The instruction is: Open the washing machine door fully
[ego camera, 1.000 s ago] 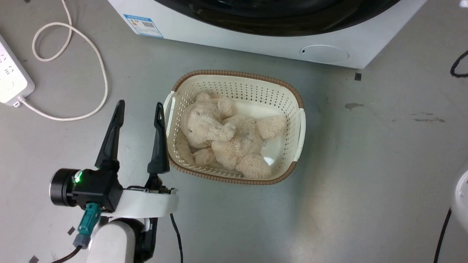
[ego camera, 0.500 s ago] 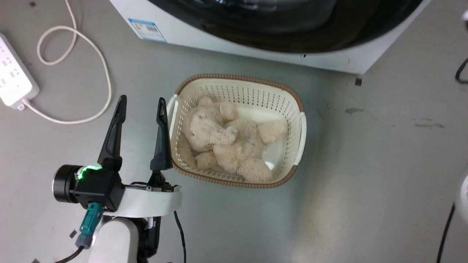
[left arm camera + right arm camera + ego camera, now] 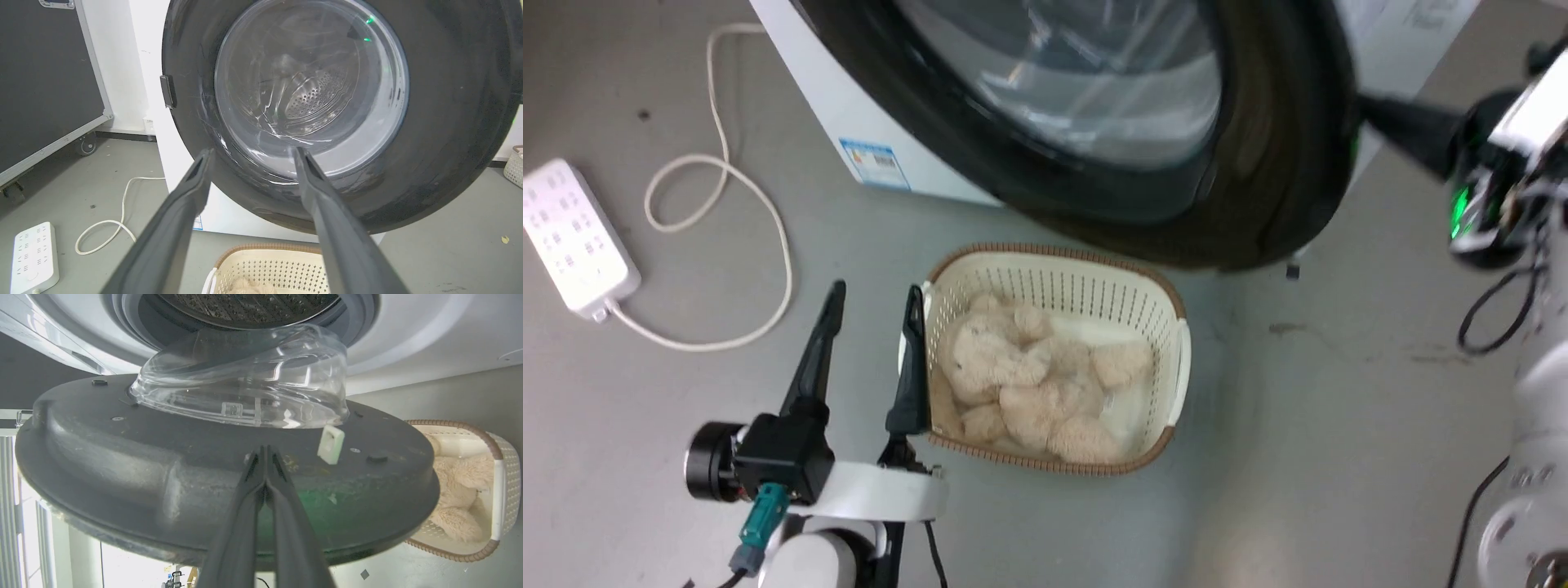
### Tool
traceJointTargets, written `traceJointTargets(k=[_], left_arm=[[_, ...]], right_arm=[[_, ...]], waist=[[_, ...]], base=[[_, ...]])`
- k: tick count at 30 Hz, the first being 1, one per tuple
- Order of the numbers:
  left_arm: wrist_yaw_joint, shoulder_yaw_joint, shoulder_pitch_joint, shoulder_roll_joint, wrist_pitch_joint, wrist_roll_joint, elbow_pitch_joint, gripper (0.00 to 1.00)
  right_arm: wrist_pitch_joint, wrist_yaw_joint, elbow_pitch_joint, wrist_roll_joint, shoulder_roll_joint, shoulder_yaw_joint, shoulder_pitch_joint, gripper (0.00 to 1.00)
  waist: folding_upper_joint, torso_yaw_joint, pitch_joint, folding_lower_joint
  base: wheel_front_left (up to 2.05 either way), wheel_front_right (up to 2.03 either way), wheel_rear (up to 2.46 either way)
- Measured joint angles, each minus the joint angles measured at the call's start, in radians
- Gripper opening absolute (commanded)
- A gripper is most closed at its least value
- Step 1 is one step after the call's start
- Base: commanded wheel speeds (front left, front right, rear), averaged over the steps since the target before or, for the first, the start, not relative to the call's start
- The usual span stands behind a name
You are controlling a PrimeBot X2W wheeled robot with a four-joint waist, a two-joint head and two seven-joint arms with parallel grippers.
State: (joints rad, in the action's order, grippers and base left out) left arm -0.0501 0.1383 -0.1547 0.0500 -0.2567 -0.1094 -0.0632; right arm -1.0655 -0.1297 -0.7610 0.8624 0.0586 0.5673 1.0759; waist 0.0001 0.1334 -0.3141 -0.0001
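Note:
The washing machine door (image 3: 1258, 163), a glossy black disc with a clear glass bowl (image 3: 245, 384), stands swung partly out from the white washing machine (image 3: 849, 114). My right gripper (image 3: 262, 449) is shut, its tips pressed against the door's dark inner face just below the bowl, beside a white latch (image 3: 331, 444). In the head view the right gripper (image 3: 1364, 106) reaches the door's right edge from behind. The grey-rimmed drum opening (image 3: 245, 306) shows above the bowl. My left gripper (image 3: 876, 290) is open and holds nothing, low beside the basket, and it points at the door's front (image 3: 449, 122).
A cream basket (image 3: 1176, 359) holding a beige plush toy (image 3: 1029, 376) sits on the floor right below the door. A white power strip (image 3: 572, 237) and its looped cable (image 3: 768, 245) lie to the left. A black wheeled case (image 3: 41, 81) stands left of the machine.
The head camera has tilted up, so the whole picture shifted. The door now shows swung out, with the right gripper come into view at its edge. The left gripper stays open by the basket.

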Motion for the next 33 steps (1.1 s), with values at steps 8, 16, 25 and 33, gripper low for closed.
traceJointTargets(k=[8, 16, 25, 33], left_arm=[[0.002, 0.003, 0.058, 0.000, 0.000, -0.001, 0.030, 1.00], [0.009, 0.020, 0.107, 0.000, 0.000, 0.001, 0.048, 1.00], [0.009, 0.024, 0.151, 0.000, 0.000, -0.007, 0.054, 1.00], [0.019, 0.015, 0.156, 0.000, 0.000, -0.013, 0.050, 1.00]], right_arm=[[-0.012, 0.000, 0.038, 0.225, 0.001, -0.233, -0.170, 0.00], [0.023, 0.000, 0.132, 0.468, -0.001, -0.550, -0.342, 0.00], [0.142, 0.000, 0.268, 0.626, -0.006, -0.842, -0.484, 0.00], [0.297, 0.000, 0.319, 0.597, -0.005, -0.842, -0.519, 1.00]], waist=[[0.0000, -0.001, 0.092, -0.0001], [0.0000, 0.002, 0.146, 0.0000], [0.0000, 0.023, 0.160, 0.0002], [0.0000, 0.028, 0.166, 0.0001]], base=[[0.00, 0.00, 0.00], [0.00, 0.00, 0.00], [0.00, 0.00, 0.00], [0.00, 0.00, 0.00]])
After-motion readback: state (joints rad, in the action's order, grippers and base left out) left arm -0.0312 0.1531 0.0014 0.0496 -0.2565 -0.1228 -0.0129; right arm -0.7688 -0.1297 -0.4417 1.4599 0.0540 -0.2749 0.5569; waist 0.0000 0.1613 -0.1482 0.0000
